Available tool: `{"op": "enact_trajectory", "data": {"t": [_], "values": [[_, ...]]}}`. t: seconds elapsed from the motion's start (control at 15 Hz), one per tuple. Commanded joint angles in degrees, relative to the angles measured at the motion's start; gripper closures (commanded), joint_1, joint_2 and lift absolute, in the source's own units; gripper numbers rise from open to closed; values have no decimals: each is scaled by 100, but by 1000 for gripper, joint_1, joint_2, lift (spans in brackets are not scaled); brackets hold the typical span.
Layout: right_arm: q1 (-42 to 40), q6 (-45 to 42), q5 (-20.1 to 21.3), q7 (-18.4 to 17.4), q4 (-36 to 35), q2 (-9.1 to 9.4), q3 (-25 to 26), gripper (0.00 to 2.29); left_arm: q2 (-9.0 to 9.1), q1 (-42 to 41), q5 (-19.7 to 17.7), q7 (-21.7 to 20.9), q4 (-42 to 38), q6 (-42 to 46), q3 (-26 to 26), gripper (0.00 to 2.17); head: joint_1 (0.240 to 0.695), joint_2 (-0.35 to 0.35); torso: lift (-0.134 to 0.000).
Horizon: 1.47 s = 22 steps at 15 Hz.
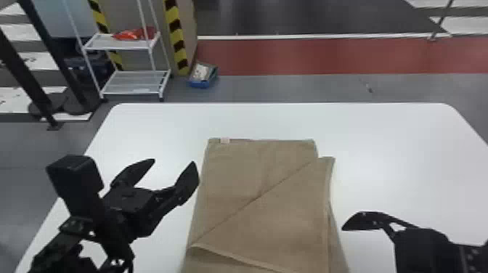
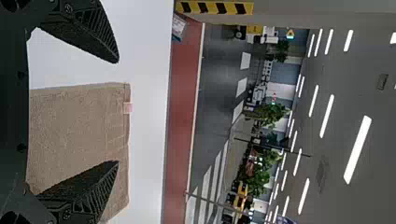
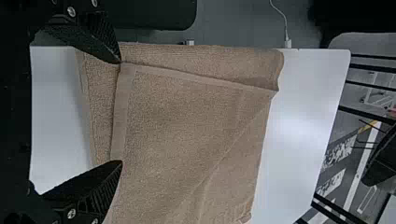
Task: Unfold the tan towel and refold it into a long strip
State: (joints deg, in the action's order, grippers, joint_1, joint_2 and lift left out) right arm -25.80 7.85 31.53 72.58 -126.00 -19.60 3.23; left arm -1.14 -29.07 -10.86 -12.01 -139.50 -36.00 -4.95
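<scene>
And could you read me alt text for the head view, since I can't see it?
A tan towel lies partly folded on a white table, a diagonal edge crossing it. The robot's open left gripper is at its left, the right arm at its right; a white shelf rack stands beyond.

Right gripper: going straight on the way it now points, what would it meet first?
Probably the tan towel, at its right side; the right gripper points across it, though its height is unclear, so it might pass just above.

Black arms (image 1: 117,237), tapered fingers (image 2: 95,32) — ribbed inside, silver screws (image 3: 71,11)
</scene>
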Motion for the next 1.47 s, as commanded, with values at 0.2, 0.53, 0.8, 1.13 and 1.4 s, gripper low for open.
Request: {"op": "enact_trajectory", "data": {"t": [0.2,0.53,0.8,1.13,1.4], "values": [[84,90,416,19,128,18,-463,127,0,-2,-4,-11,29,0,-6,117,695,56,-123],[216,354,759,-78,295,53,-894,130,0,-2,-57,-29,64,0,-6,117,695,94,-123],[339,389,811,-166,418,185,-973,134,-9,-2,-66,-38,116,18,-6,117,695,104,-123],[427,442,917,-209,506,220,-1052,137,-9,-2,-57,-47,152,18,3,120,695,113,-123],[506,582,926,-306,585,237,-1052,147,-9,-2,-57,-47,169,0,3,120,695,109,-123]]}}
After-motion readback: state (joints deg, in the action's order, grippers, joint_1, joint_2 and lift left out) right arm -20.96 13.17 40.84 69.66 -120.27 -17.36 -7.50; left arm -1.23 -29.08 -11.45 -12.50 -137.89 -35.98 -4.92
